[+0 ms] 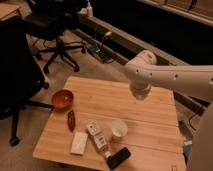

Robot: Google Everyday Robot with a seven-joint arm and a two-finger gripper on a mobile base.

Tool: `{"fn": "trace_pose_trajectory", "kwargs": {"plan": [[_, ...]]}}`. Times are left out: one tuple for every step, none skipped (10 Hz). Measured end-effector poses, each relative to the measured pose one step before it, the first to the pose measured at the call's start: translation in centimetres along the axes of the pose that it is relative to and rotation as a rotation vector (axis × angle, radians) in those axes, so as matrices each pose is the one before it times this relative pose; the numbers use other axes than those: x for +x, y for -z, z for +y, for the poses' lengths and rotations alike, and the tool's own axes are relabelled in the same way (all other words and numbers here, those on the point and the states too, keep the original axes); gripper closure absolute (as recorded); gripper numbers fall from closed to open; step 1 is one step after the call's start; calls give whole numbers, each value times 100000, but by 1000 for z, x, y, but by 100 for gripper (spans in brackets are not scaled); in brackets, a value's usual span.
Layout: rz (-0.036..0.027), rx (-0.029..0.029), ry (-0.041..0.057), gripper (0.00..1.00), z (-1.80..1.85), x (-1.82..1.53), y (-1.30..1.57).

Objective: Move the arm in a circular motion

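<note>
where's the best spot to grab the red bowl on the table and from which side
Pinch its rim from above, one finger inside, one outside: the red bowl sits upright and open, probably too wide to span. Take the right rim, facing the gripper, which hangs shut over the far side of the table.
</note>
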Motion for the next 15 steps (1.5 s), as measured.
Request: {"fn": "trace_pose_trajectory", "kwargs": {"plan": [[264, -3551, 5024, 100, 2250, 1735, 936], [441, -4778, 6884, 100, 3314, 2544, 1213], [489, -4118, 5241, 100, 2947, 1959, 688], [181, -3493, 4261, 100, 2601, 1155, 337], [47, -4299, 4615, 100, 3044, 685, -4], [-520, -4857, 5285, 100, 3469, -49, -271], [-1789, -4147, 5662, 100, 3159, -1146, -499], [-2201, -2491, 4469, 100, 2096, -1525, -418], [-3449, -1676, 5085, 100, 1925, -2610, -687], [-3932, 191, 2892, 100, 475, -2992, -632], [-3136, 1333, 954, 100, -672, -2455, -524], [-4453, 1862, 793, 100, -1403, -3708, -703], [-3165, 1087, -49, 100, -1303, -2883, -578], [-2101, 1570, -1635, 100, -1958, -2328, -448], [-1547, 3156, -3755, 100, -3488, -2353, -419]]}}
